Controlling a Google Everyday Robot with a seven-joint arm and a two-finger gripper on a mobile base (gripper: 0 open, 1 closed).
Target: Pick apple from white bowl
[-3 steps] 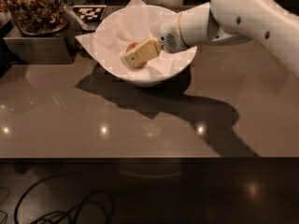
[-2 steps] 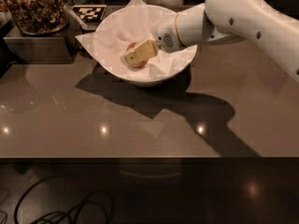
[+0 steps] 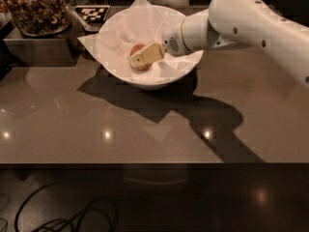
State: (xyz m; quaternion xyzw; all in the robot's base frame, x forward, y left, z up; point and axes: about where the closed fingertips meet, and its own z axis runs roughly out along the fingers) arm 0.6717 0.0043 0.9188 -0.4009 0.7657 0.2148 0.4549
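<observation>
The white bowl point(image 3: 166, 79) stands at the back middle of the table, lined with a white paper sheet point(image 3: 89, 41) whose corners stick out past the rim. The small red-orange apple point(image 3: 136, 49) lies inside the bowl near its centre. My gripper point(image 3: 139, 59) reaches in from the right, down inside the bowl, right at the apple and partly covering it. The white arm point(image 3: 241, 18) stretches in from the upper right.
A clear container of brown nuts point(image 3: 36, 6) sits on a dark stand at the back left. A black-and-white marker tag point(image 3: 91, 13) lies behind the bowl. The brown table top point(image 3: 96, 124) runs to a front edge, with cables point(image 3: 67, 216) on the floor below.
The arm has shifted slightly down and left. The gripper stays inside the bowl at the apple, and the apple's red skin shows more behind it.
</observation>
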